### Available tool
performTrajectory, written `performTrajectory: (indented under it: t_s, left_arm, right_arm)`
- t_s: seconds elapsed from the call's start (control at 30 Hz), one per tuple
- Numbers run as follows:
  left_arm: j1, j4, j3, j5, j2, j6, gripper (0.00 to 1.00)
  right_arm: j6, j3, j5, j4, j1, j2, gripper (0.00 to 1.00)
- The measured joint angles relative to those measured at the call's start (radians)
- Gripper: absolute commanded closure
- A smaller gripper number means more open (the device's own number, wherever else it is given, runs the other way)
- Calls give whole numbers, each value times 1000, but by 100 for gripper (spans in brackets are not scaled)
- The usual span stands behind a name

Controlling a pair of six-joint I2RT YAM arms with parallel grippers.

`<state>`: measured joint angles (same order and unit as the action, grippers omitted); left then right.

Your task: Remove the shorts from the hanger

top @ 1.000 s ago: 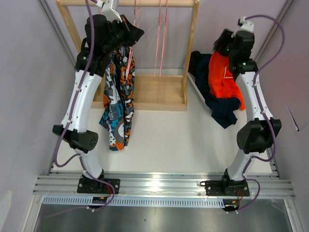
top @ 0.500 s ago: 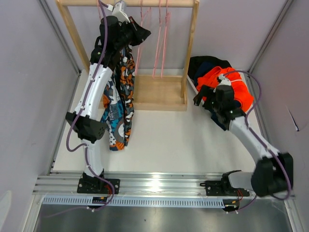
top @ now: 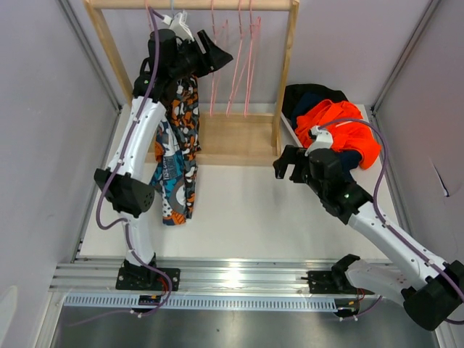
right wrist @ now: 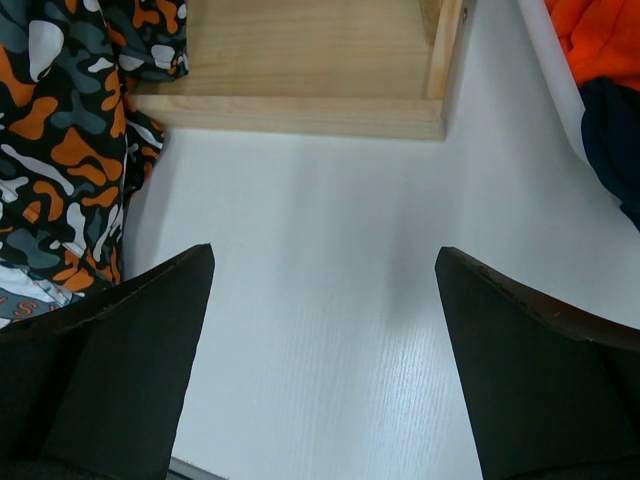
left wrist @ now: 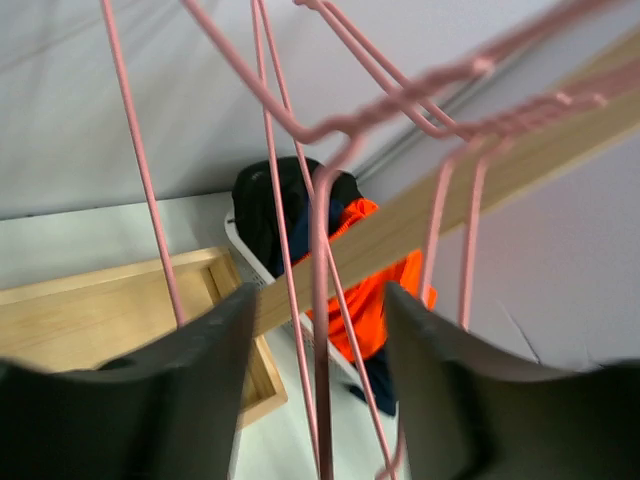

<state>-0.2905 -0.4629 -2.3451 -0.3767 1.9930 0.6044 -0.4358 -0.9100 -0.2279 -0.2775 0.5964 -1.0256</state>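
Camouflage-print shorts (top: 190, 119) and teal graphic-print shorts (top: 174, 185) hang from the left end of the wooden rack, their hanger mostly hidden behind my left arm. My left gripper (top: 221, 52) is up by the rail, open, and a bare pink hanger (left wrist: 320, 330) runs between its fingers untouched. Orange shorts (top: 341, 119), black shorts (top: 312, 94) and navy shorts (top: 349, 158) lie heaped at the right. My right gripper (top: 288, 168) is open and empty well above the white table. In its own view the right gripper (right wrist: 322, 255) has the camouflage shorts (right wrist: 70, 150) to its left.
The rack's wooden rail (top: 217, 4), right post (top: 286, 80) and base tray (top: 235, 138) stand at the back. Several bare pink hangers (top: 243, 65) dangle from the rail. A white basket rim (top: 290, 130) edges the heap. Grey walls close both sides.
My left gripper has opened and shifted right along the rail among the pink hangers. My right arm has swung down from the heap of shorts to the table's middle, open.
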Motion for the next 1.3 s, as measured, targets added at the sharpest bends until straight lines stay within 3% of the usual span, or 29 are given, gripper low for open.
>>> performTrajectory:
  t_s: [0.2, 0.5, 0.73, 1.03, 1.3]
  left_arm:
    - [29, -2, -15, -101, -89, 56, 19]
    - [144, 33, 13, -129, -261, 67, 27]
    - [143, -33, 39, -73, -269, -16, 27]
    - [143, -136, 55, 108, -245, -117, 30]
    - [140, -145, 56, 143, -207, -135, 36]
  right_arm:
    - [-17, 18, -58, -34, 60, 66, 0]
    - [-27, 43, -108, -118, 90, 158, 0]
    - [-28, 46, -121, -162, 90, 207, 1]
    - [-32, 46, -124, -184, 90, 250, 0]
    - [-36, 46, -125, -196, 90, 274, 1]
